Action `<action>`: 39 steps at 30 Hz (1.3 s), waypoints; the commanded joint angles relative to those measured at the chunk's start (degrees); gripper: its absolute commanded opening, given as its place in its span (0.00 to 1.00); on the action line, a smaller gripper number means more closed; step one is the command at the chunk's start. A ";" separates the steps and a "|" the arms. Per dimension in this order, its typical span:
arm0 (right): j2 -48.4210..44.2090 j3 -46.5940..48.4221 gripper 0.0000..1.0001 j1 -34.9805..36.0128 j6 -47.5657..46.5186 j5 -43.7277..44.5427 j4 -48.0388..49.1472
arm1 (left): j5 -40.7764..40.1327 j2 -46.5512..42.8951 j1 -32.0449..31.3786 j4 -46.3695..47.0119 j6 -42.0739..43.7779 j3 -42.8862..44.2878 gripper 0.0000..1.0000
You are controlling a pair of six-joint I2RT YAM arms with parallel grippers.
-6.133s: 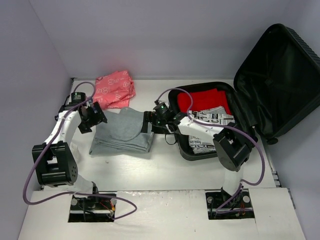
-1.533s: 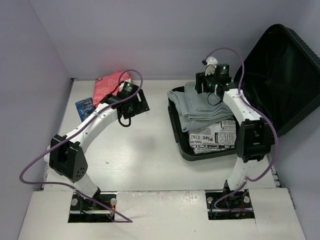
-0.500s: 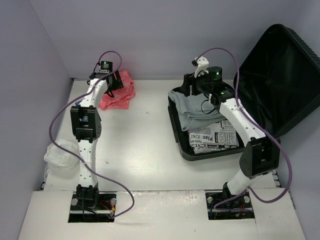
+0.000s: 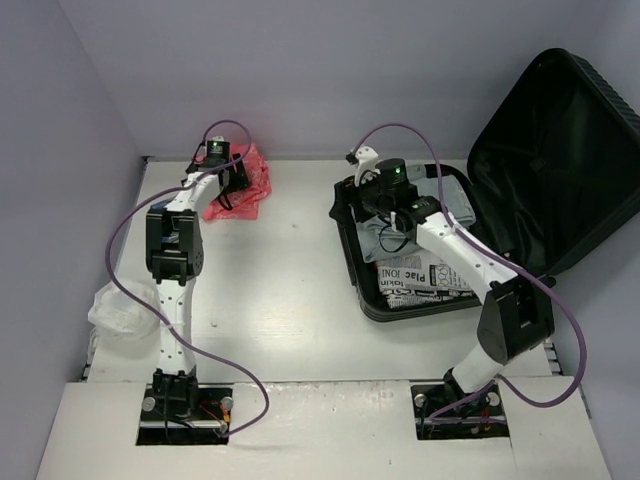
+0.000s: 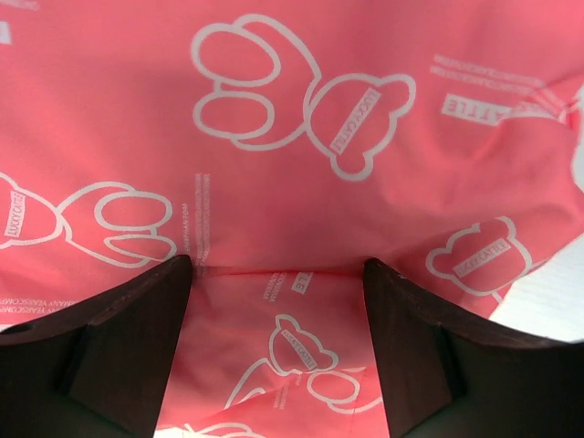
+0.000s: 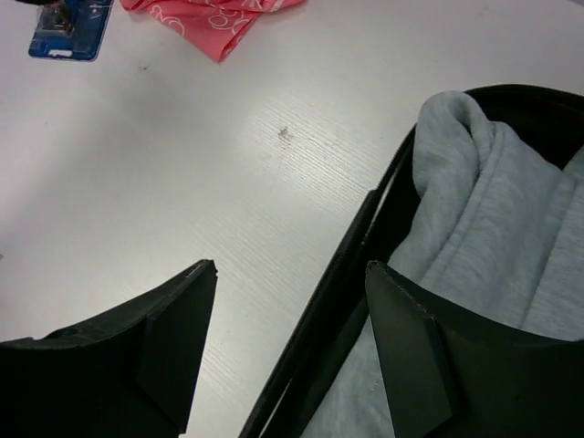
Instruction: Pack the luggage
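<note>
Pink bag: runs past the top, left and bottom edges of your left wrist view.
Left gripper: finger bases are cut by the bottom edge; from above you cannot make out its tips.
Grey garment: clipped at your right wrist view's right edge; from above the right arm covers much of it.
Blue packet: cut by the top edge, print unreadable.

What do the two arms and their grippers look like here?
The left arm and right arm have white tubular links joined by blocky black joint housings. A purple cable loops loosely along each, and a small green light glows near each wrist. The left gripper and right gripper each have two flat, dark, wedge-shaped fingers without visible markings.
</note>
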 commanded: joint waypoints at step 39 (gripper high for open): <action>26.26 15.27 1.00 15.26 23.17 6.10 8.33 | 10.96 -59.66 3.49 -7.96 -11.86 -60.53 0.78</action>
